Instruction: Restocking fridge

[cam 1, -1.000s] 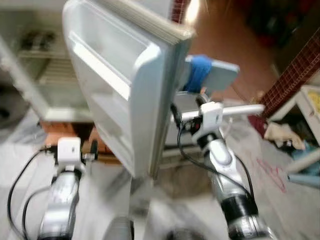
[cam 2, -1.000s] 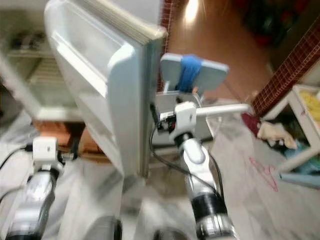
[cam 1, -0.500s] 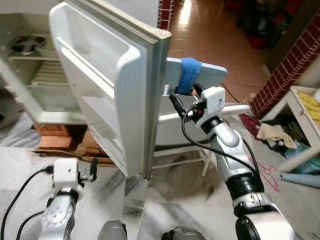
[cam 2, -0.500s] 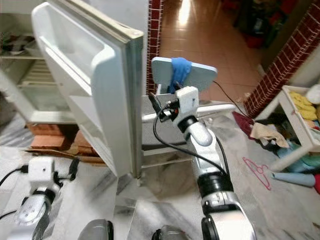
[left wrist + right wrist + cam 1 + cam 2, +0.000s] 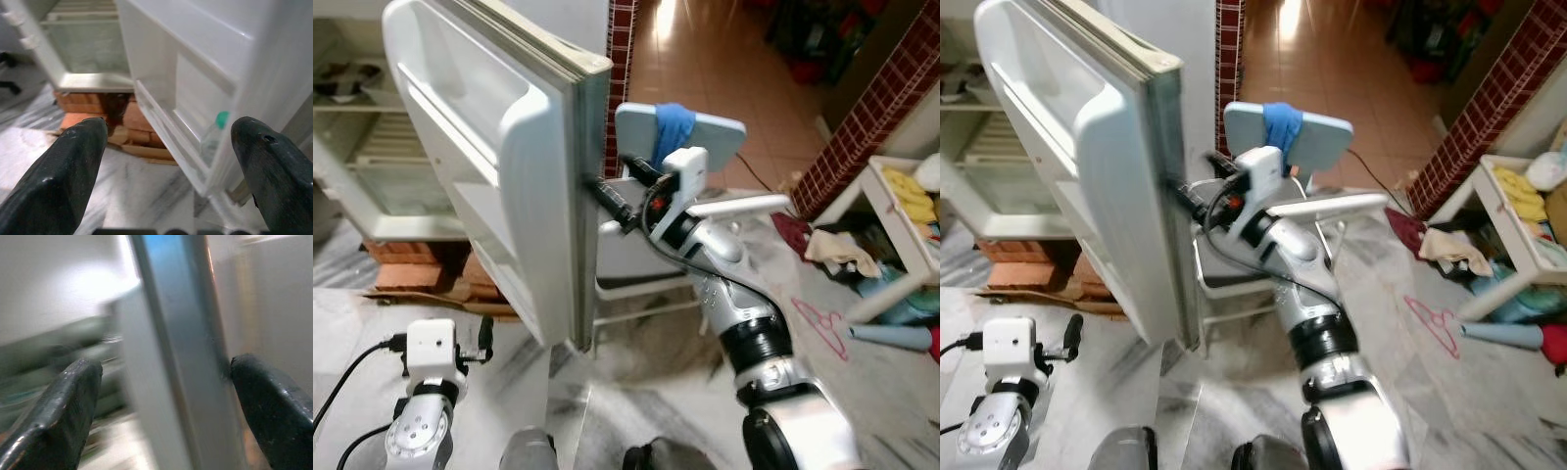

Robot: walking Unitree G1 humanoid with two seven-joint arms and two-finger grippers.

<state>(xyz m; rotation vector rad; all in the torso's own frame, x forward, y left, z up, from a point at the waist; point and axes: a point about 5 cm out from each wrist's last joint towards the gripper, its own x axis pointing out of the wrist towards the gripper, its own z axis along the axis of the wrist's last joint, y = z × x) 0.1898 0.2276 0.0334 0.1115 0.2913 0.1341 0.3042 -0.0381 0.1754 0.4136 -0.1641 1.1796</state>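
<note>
At fridge door (image 5: 524,166) edge: right tool (image 5: 597,186) spread wide; left tool (image 5: 161,161) wide, low.

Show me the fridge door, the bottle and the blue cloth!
fridge door (image 5: 543,186), left eye view, on its rounded inner edge.
bottle (image 5: 213,137), left wrist view, on its clear body under the green cap.
blue cloth (image 5: 673,127), left eye view, on its middle.

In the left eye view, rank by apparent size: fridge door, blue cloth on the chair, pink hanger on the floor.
1. Fridge door, by far the largest, though it is also nearest the camera.
2. Pink hanger and blue cloth look close in extent; no firm order between them.
</note>
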